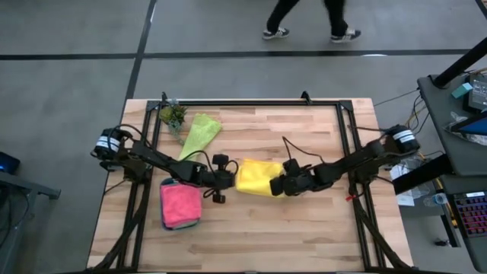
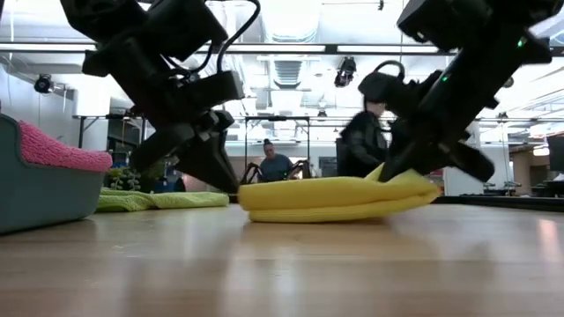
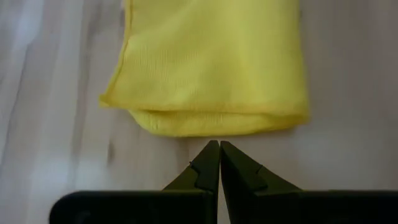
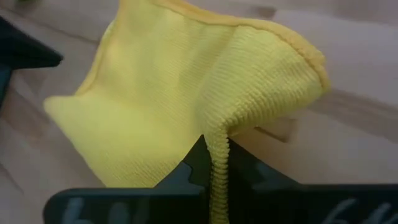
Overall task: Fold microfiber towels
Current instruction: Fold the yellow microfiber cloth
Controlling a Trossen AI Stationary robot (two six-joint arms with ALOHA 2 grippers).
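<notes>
A folded yellow towel (image 1: pixel 257 176) lies at the table's middle, also seen in the low view (image 2: pixel 335 201). My right gripper (image 4: pixel 214 152) is shut on its right end. My left gripper (image 3: pixel 219 146) is shut just off the towel's left folded end (image 3: pixel 211 121), with a strip of bare wood between. A lime green towel (image 1: pixel 199 133) lies flat at the far left. A pink towel (image 1: pixel 180 202) tops a stack in the teal tray (image 2: pixel 35 198). My right gripper pinches a gathered fold of the yellow towel's right end (image 4: pixel 217 134) between its two fingers. The fingers slant down from the table's right side. That end (image 2: pixel 410 180) is raised a little and puckered; the rest of the towel lies on the table.
A small potted plant (image 1: pixel 173 116) stands at the far left corner beside the lime green towel. Black frame rails (image 1: pixel 346 137) run along the table's sides and far edge. A person (image 1: pixel 312 19) walks on the floor beyond the far edge. Bare wood lies along the near edge.
</notes>
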